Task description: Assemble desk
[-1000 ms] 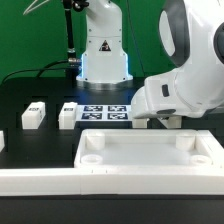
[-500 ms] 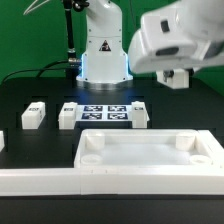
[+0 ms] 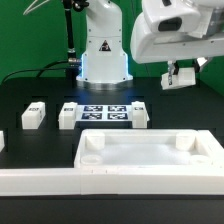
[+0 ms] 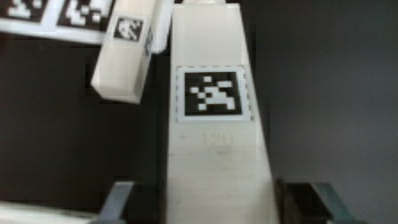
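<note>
Your tool [image 3: 180, 77] pinches a leg [image 4: 214, 150], its long axis running crosswise to the tool, with the panel [image 3: 150, 160] well below.

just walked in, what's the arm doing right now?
The Panda's claw hangs above the table at the exterior view's right, apparently shut on one white leg; the wrist view shows that tagged leg running between its fingers. The desk panel lies flat in front, with no leg in the sockets in view. Other loose legs lie on either side of the marker board.
</note>
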Action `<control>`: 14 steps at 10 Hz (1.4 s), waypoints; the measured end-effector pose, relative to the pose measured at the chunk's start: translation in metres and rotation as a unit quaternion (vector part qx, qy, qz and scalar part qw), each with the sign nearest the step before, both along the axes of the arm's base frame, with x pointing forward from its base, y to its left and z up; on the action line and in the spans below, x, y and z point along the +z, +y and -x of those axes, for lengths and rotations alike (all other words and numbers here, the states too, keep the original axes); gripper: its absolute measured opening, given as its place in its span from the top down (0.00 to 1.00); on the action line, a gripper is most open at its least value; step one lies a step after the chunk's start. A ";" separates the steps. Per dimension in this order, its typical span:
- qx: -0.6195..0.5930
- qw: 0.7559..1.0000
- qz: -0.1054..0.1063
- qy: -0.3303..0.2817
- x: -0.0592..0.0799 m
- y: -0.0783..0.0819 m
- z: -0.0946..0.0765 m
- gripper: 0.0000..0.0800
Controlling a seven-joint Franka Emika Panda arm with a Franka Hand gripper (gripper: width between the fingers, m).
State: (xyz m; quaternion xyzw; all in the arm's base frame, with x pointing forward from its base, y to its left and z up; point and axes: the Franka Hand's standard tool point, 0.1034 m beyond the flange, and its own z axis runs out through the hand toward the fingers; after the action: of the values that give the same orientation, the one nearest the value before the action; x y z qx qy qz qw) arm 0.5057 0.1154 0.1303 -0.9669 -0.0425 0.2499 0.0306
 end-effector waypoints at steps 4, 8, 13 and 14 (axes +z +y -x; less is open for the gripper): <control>-0.022 0.993 -0.029 -0.110 0.049 -0.013 -0.072 0.64; -0.032 0.971 -0.029 -0.236 0.043 -0.014 -0.075 0.64; -0.028 0.924 -0.040 -0.379 0.076 -0.021 -0.129 0.64; -0.041 0.908 -0.045 -0.415 0.075 -0.014 -0.127 0.64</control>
State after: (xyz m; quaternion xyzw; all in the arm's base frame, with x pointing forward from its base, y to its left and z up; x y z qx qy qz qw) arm 0.6326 0.1015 0.2056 -0.9818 -0.0225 -0.1773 0.0635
